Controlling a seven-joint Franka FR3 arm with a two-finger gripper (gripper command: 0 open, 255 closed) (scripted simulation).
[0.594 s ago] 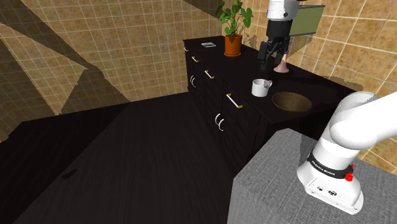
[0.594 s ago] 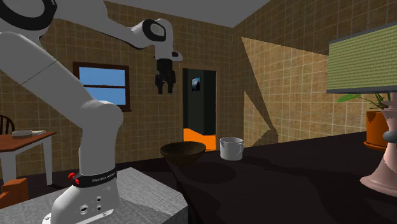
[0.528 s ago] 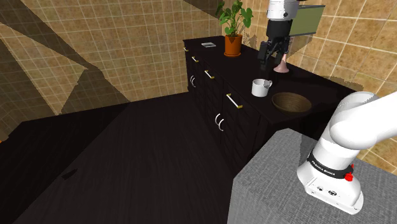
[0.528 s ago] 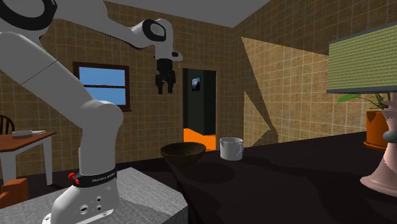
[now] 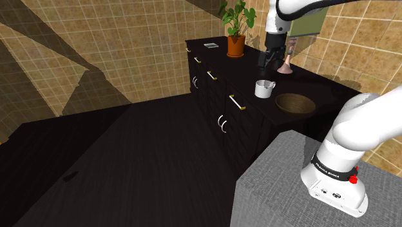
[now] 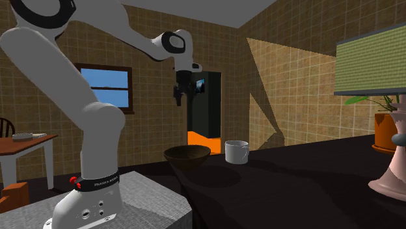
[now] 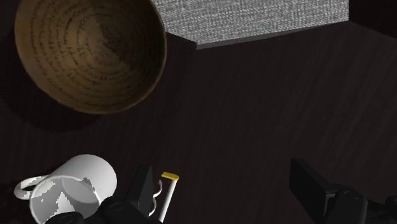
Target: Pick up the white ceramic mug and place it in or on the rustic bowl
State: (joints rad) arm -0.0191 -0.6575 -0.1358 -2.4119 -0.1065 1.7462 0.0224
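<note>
ARM: Shifted since earlier: my gripper [image 5: 265,63], fingers apart, hangs nearer the mug [image 5: 263,89], which stands centre-right in the shoulder view on the counter [image 5: 309,80], beside the bowl [image 5: 295,103].
OPERATOR: Hazard?
ARM: Mug lies outside my fingers; a straight descent may topple it.

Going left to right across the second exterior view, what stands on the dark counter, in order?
brown bowl → white mug → orange plant pot. The pink stand at the far right overlaps the pot, so it is left out of the order.
</note>
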